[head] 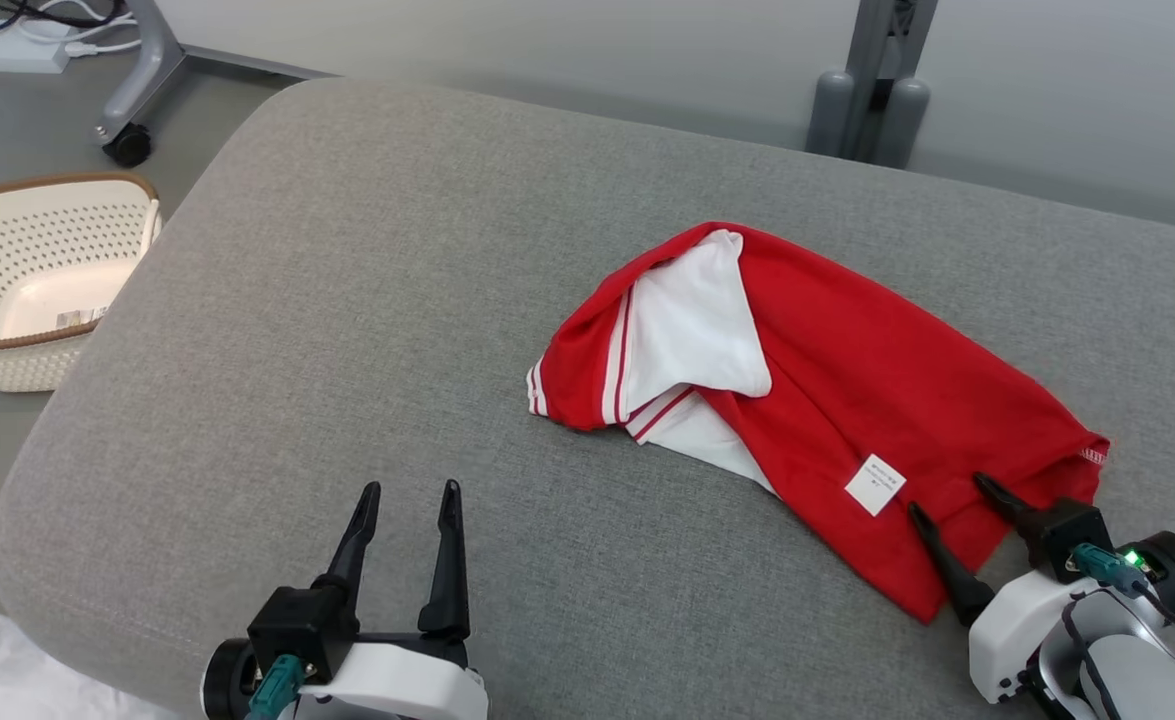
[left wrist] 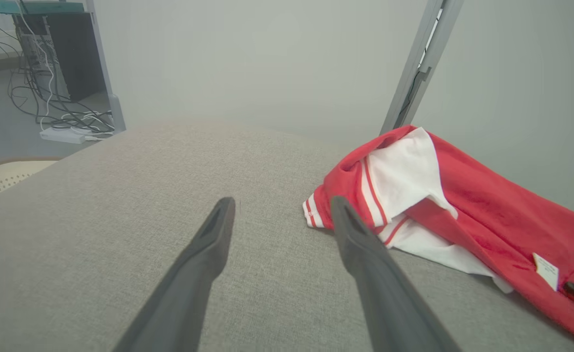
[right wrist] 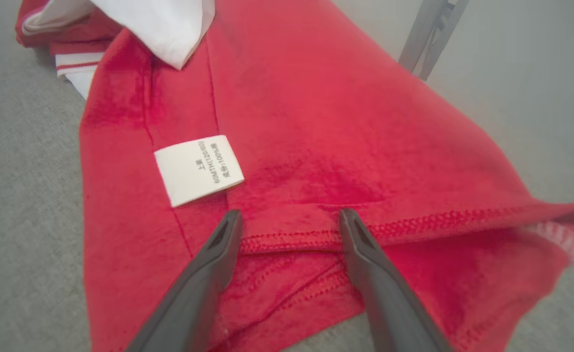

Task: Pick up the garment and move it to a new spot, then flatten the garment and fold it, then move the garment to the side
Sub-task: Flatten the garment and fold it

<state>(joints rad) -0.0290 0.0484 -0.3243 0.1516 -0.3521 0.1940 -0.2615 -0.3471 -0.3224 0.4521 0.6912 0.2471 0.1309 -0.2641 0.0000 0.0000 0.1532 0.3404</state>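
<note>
Your red and white shirt (head: 847, 370) lies crumpled on the right half of the grey cushion (head: 347, 300), with its hem toward the near right corner and its white label (head: 875, 485) facing up. Right gripper (head: 947, 494) is at that hem, jaws wide, nothing gripped. Left gripper (head: 411, 486) is over bare cushion by the near edge, jaws wide, empty. A basket (head: 7, 360) stands on the floor past the left edge.

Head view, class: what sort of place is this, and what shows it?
Probably a lab or test room: loose cables, a wheeled metal stand, a laundry basket beside a grey padded bench.
</note>
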